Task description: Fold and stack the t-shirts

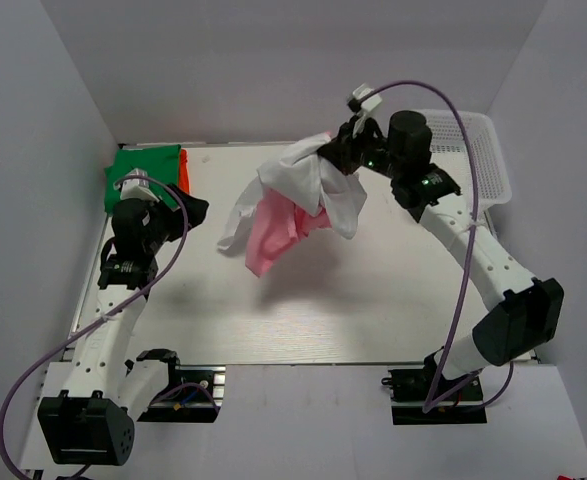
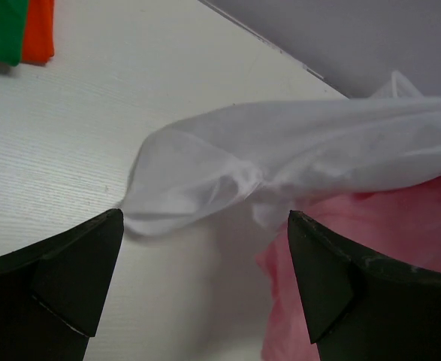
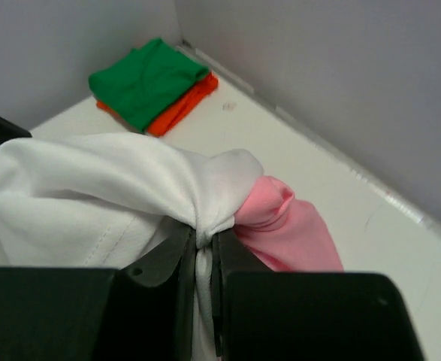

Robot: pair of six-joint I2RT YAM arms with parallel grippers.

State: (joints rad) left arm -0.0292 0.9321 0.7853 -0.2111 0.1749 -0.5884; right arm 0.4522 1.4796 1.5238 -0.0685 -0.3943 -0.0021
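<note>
Right wrist view: the right end effector [image 3: 203, 252] clamps the white t-shirt [image 3: 92, 188], pink t-shirt [image 3: 299, 233] bunched alongside.

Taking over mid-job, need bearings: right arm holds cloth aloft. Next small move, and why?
Probably ease the open left gripper forward to pinch the white t-shirt where it hangs: the right gripper clamps it bunched with the pink t-shirt, so they need separating.

Open table [image 1: 373, 310] near the arms; hanging shirts [image 1: 303, 185] mid-table, stack [image 1: 145, 172] far-left.
</note>
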